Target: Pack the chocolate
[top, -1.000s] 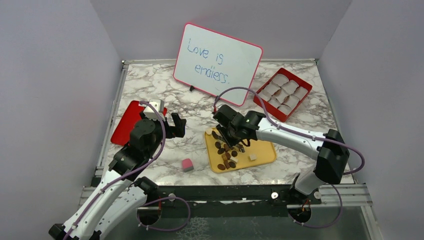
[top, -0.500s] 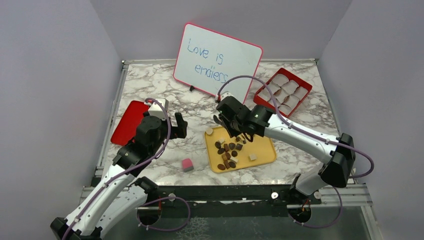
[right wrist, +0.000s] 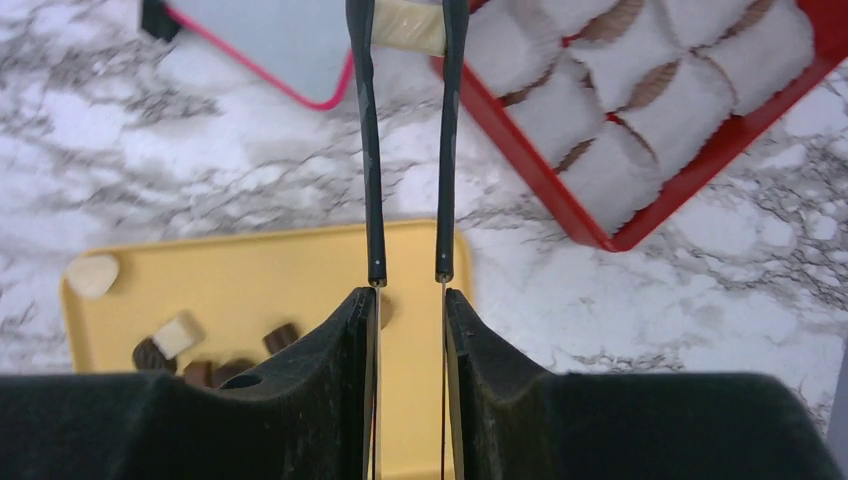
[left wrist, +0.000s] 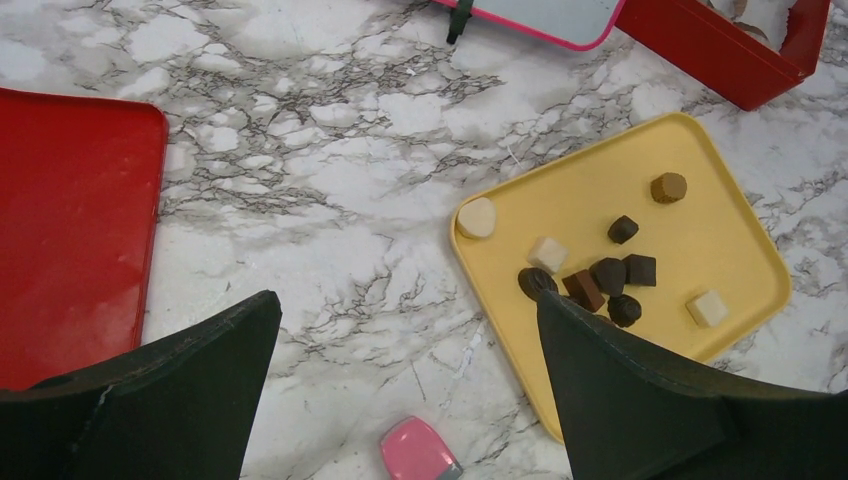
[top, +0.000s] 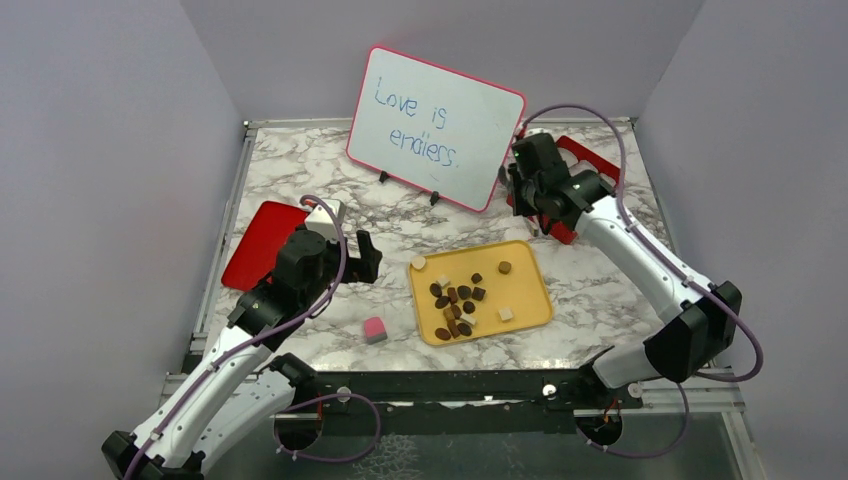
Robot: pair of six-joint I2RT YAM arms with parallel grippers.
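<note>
desk (top: 330, 170): carries all the things.
board (top: 436, 128): upright at the back, middle.
box (right wrist: 600, 235): back right, just right of the board.
tray (top: 525, 290): front middle, before the board.
chocolate (top: 458, 300): on the tray, mostly its left half.
lid (top: 262, 240): flat at the left edge, well apart from the tray.
cube (top: 374, 330): front, near the tray's left side.

Finish noted: table (top: 320, 170) has a smooth marble-pattern top with low sheen; whiteboard (top: 440, 110) has a glossy white face in a pink plastic-looking frame. The yellow tray (left wrist: 600, 190) is matt plastic, the red tray (left wrist: 70, 220) smooth with pale scuffs, and the box (left wrist: 700, 45) glossy red, holding crinkled white paper cups (right wrist: 600, 170). The chocolate (left wrist: 610, 272) is matt, dark or cream; left pincer (left wrist: 405, 305) is matt black, faintly textured.
</note>
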